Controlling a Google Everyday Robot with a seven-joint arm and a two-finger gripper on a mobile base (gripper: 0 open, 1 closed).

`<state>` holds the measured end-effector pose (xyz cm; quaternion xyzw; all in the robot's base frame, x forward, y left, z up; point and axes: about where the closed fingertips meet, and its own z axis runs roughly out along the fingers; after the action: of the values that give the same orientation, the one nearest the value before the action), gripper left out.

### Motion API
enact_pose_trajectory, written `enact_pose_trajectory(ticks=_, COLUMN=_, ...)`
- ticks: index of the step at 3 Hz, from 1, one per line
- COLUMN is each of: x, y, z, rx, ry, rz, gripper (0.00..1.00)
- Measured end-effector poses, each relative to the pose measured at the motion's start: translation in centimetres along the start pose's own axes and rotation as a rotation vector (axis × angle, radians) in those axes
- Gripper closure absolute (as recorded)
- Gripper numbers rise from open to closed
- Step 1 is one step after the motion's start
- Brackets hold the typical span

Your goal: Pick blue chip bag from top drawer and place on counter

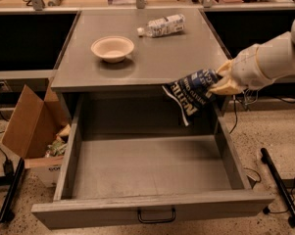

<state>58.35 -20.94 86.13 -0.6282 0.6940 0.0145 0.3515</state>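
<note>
The gripper comes in from the right and is shut on the blue chip bag, a navy bag with white lettering. It holds the bag in the air at the level of the counter's front edge, above the back right of the open top drawer. The bag hangs down and to the left from the fingers. The drawer is pulled fully out, with a small black handle on its front. The grey counter lies just behind and to the left of the bag.
On the counter stand a beige bowl and a lying clear plastic bottle with a white-blue label. A brown cardboard box with scraps sits on the floor left of the cabinet. A black stand leg lies at the right.
</note>
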Motion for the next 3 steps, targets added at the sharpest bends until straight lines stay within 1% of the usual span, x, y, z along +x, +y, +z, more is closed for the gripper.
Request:
enact_pose_trajectory(ticks=1, x=-0.7, y=-5.2, z=-1.6, rx=0.108, ry=-0.064, rz=0.015, gripper=1.00)
enact_pose_trajectory(ticks=2, x=-0.8, y=-9.5, z=-1.9, rx=0.165, ry=-0.147, rz=0.060, gripper=1.00)
enact_pose_trajectory(ticks=3, x=0.1, y=-12.5, z=-0.6, rx=0.197, ry=-0.227, rz=0.131, gripper=1.00)
